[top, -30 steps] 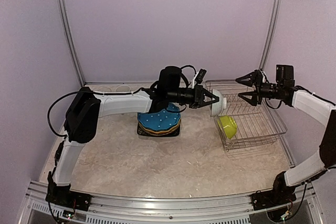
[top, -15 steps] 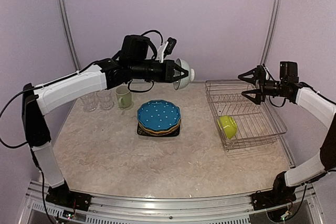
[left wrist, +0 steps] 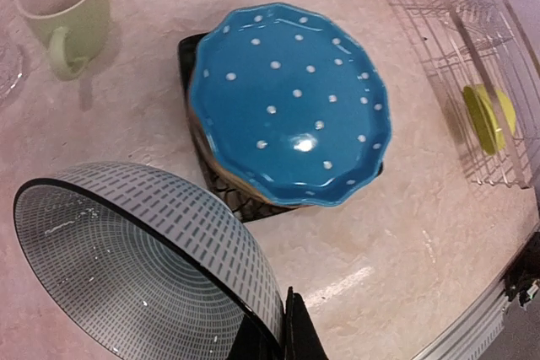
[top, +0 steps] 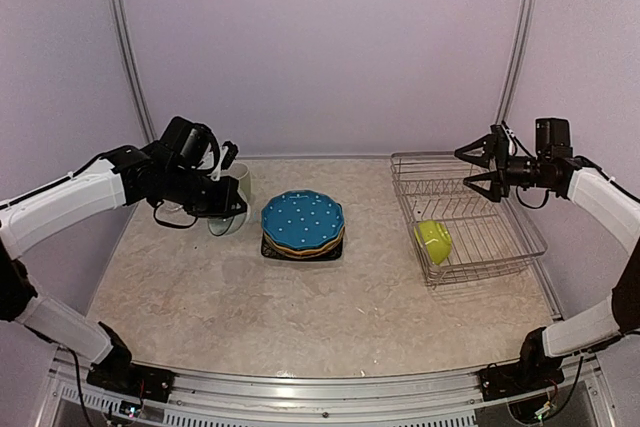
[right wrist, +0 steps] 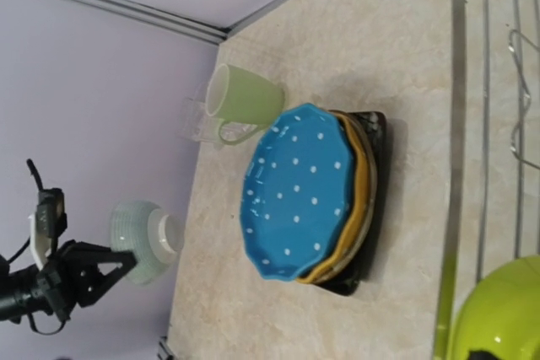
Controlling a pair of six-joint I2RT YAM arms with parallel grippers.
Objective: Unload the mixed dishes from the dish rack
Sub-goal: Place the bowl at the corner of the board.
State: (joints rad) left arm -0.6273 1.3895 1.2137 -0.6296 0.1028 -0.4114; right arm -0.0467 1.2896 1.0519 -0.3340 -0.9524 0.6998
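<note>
The dish rack (top: 500,237) stands at the right with a lime bowl (top: 433,240) on edge in its near left corner. My left gripper (top: 222,209) is shut on the rim of a white bowl (top: 228,219), well above the table just in front of the pale green mug (top: 240,182). In the left wrist view the bowl (left wrist: 143,259) shows a grey dashed pattern, and my fingers (left wrist: 293,335) pinch its rim. The blue dotted plate (top: 303,219) tops a stack on the black square plate (left wrist: 190,56). My right gripper (top: 468,169) hangs open and empty over the rack's far end.
A clear glass (right wrist: 192,120) stands by the mug (right wrist: 240,99) near the back left wall. An orange plate edge (right wrist: 361,200) shows under the blue one. The rack's wires (right wrist: 460,124) and the lime bowl (right wrist: 498,309) lie under the right wrist camera.
My left arm swung the white bowl away from the rack, up over the table's back, then down to the left beside the mug. My right gripper opened wider and barely moved.
</note>
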